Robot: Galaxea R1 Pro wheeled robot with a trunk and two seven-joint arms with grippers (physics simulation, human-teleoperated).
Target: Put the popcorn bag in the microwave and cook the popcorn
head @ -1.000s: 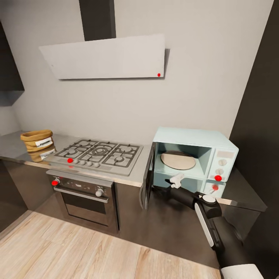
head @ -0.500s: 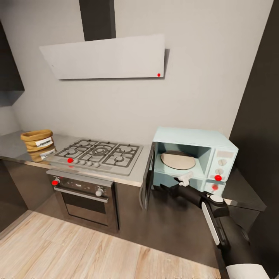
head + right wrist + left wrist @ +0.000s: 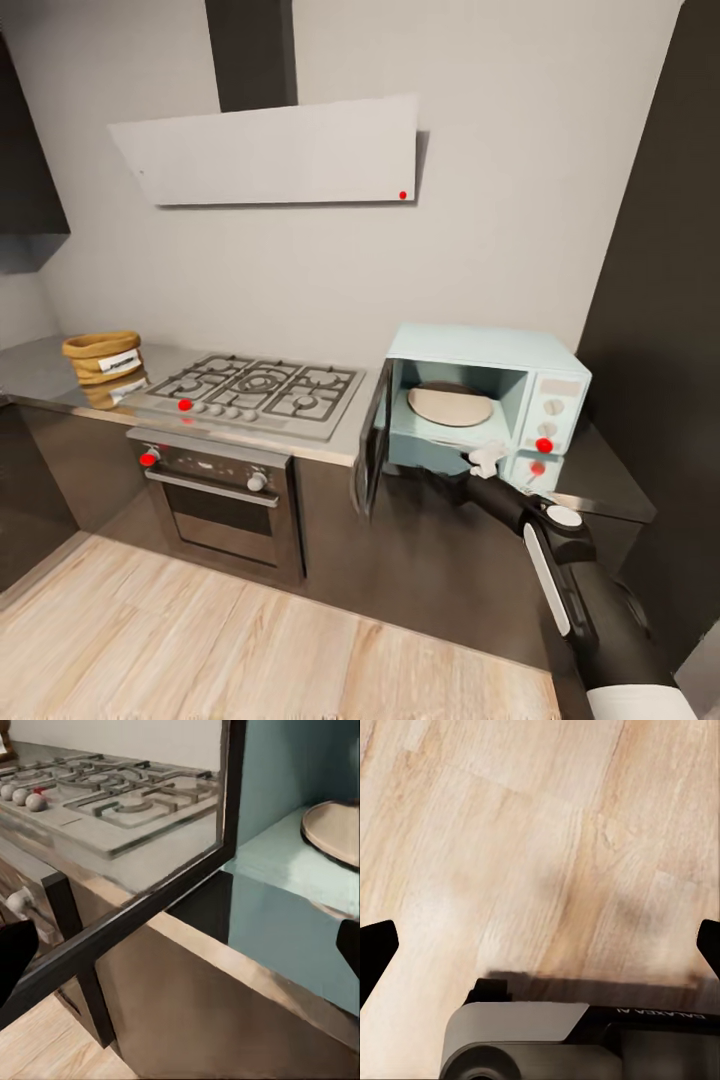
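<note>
The orange-tan popcorn bag [image 3: 101, 357] stands upright on the grey countertop [image 3: 35, 372] at the far left, beside the hob. The mint-blue microwave [image 3: 520, 355] sits at the right with its dark glass door [image 3: 370, 450] swung wide open; a round tan turntable plate [image 3: 450, 403] lies inside. My right gripper [image 3: 487, 459] hovers open just in front of the microwave's lower front edge, holding nothing. In the right wrist view the open door [image 3: 150, 896] and the turntable plate [image 3: 334, 832] are close. My left gripper [image 3: 540, 945] hangs open over the wooden floor. No popcorn is visible.
A grey gas hob [image 3: 255, 388] lies between bag and microwave, with a dark oven [image 3: 225, 500] beneath and a white hood [image 3: 270, 150] above. A tall dark cabinet [image 3: 660, 300] flanks the microwave on the right. Wooden floor [image 3: 200, 640] stretches in front of the counter.
The head view has shifted, so the camera moved. My right gripper has slid rightward along the microwave's front, from near the door side toward the knob panel.
</note>
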